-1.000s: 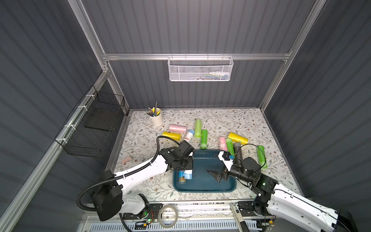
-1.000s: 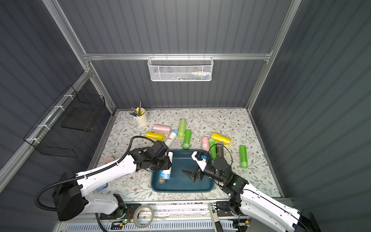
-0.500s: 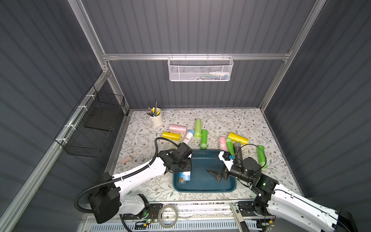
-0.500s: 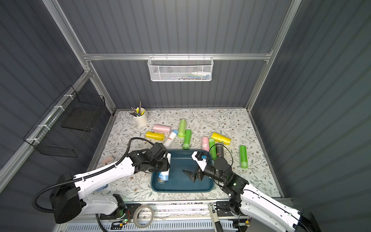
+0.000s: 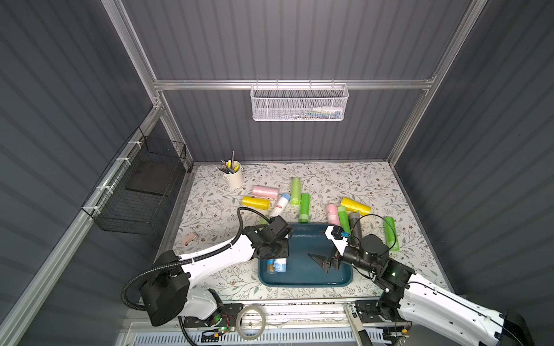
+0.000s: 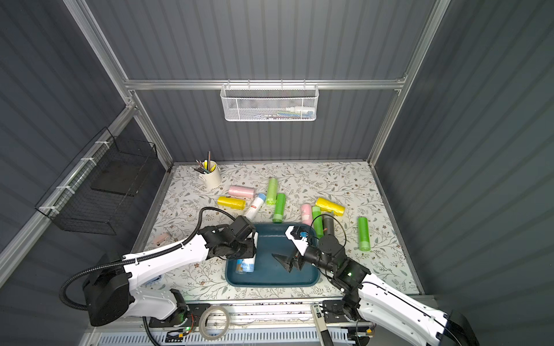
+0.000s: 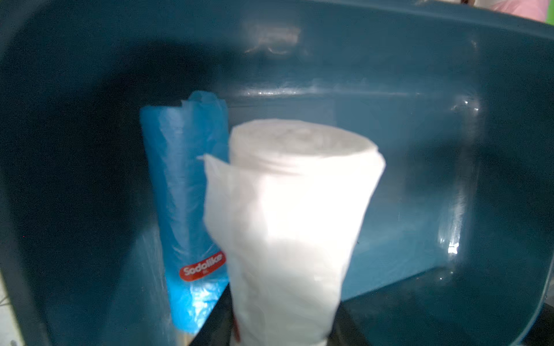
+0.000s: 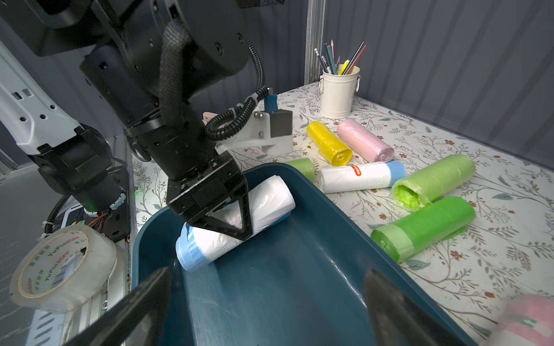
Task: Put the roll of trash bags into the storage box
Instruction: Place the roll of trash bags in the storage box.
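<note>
You're at the drop: left gripper (image 8: 220, 226) pinched narrow on the white trash-bag roll (image 8: 263, 200), low in the storage box (image 5: 302, 245) near its front-left corner, right gripper (image 5: 321, 263) spread wide and empty, so next release and lift clear.

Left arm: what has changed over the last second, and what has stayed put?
The left gripper, jaws shut on the white trash-bag roll with a blue end, has carried it slightly toward the near end of the dark teal plastic storage box. Nothing was released. The right gripper stays open over the box; the loose rolls on the table have not moved.
</note>
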Action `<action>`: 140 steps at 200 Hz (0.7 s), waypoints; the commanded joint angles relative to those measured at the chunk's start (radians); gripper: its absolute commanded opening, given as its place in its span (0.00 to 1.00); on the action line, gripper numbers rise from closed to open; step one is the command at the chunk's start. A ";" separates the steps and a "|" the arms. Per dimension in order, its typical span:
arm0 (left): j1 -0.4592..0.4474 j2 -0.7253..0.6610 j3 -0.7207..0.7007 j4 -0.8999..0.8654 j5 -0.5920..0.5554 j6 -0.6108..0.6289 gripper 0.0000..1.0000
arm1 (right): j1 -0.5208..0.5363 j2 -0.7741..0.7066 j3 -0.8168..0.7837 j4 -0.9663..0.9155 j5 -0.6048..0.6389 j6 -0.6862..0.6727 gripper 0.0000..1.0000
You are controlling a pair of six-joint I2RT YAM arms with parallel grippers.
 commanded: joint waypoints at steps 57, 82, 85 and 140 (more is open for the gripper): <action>-0.021 0.052 0.020 0.016 -0.023 -0.022 0.39 | 0.004 -0.010 -0.006 0.009 -0.011 0.004 0.99; -0.020 0.073 0.021 0.013 -0.031 -0.016 0.39 | 0.003 -0.012 -0.007 0.010 -0.011 0.004 0.99; -0.021 0.075 0.021 0.011 -0.033 -0.016 0.39 | 0.003 -0.012 -0.006 0.010 -0.010 0.004 0.99; -0.021 0.122 0.040 -0.006 -0.062 -0.001 0.40 | 0.003 -0.014 -0.006 0.007 -0.008 0.004 0.99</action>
